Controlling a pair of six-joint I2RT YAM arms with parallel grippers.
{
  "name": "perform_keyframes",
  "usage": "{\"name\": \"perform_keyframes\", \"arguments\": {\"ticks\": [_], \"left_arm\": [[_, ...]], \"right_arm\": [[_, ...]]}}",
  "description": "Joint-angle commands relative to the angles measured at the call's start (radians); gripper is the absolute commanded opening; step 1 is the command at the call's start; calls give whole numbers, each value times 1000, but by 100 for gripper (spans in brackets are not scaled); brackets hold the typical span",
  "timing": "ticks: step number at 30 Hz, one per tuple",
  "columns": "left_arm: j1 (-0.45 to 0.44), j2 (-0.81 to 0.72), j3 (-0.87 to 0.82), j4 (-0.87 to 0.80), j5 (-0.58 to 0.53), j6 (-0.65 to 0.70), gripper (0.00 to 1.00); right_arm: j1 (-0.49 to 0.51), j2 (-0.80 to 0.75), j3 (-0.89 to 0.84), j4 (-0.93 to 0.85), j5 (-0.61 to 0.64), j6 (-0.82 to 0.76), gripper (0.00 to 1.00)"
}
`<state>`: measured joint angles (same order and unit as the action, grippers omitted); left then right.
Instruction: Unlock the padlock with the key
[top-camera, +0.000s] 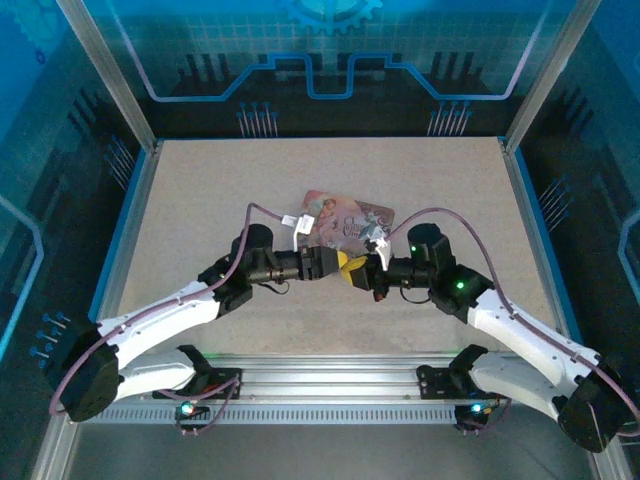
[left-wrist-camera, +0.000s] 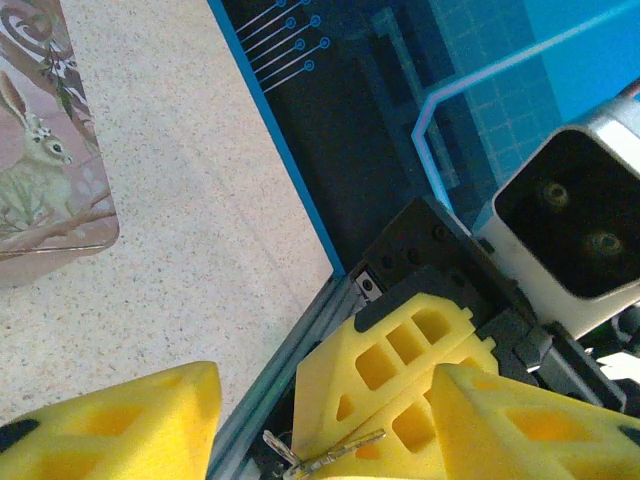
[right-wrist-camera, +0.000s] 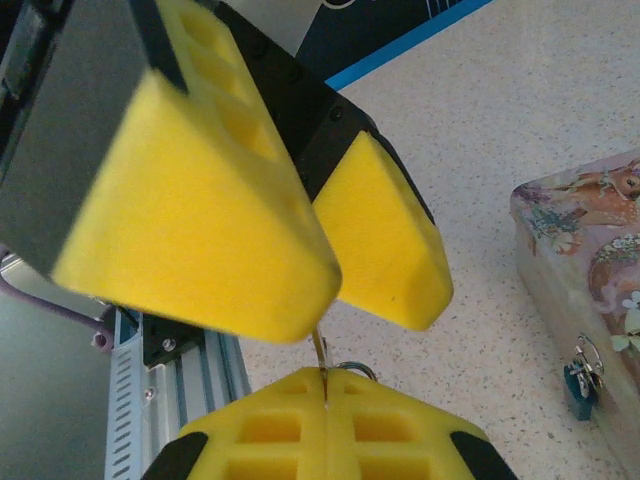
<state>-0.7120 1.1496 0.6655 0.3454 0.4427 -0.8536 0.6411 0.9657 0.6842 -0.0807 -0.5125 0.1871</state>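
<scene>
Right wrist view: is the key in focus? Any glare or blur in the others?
Right wrist: the key is a thin, readable sliver above the shut right gripper; the left gripper's fingers loom large and soft. Left wrist: key crisp at the bottom edge. Top external: even light on the table, blue-tinted walls, no glare.

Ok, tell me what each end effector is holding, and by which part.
Right end effector: the key, pinched between its shut pad tips, a sliver sticking out; which end is unclear. Left end effector: open, holding nothing.
</scene>
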Motion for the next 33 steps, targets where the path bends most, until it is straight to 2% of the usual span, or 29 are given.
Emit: {"name": "perform_keyframes", "arguments": {"ticks": [1,11,14,18,27,33], "left_arm": [[-10,5,29,-10,21,44,54],[-11,3,22,-16,18,55,31],[-11,1,22,-14,16,57,17],[-10,-6,22,1,1,53,0],[-13,-20,16,38,-29,32,0],[-13,-19,13,57,-36,23,0]], "right_arm": [[-16,22,48,-40,-43,-15,0],[-26,28,49,-17,-49,17,0],[-30,28,48,-19,-54,20,1],[-52,11,20,11,-82,50,12],[-147,-83,-111,270,-220,246,41],[-149,-56,-117,311,-241,293,49]]}}
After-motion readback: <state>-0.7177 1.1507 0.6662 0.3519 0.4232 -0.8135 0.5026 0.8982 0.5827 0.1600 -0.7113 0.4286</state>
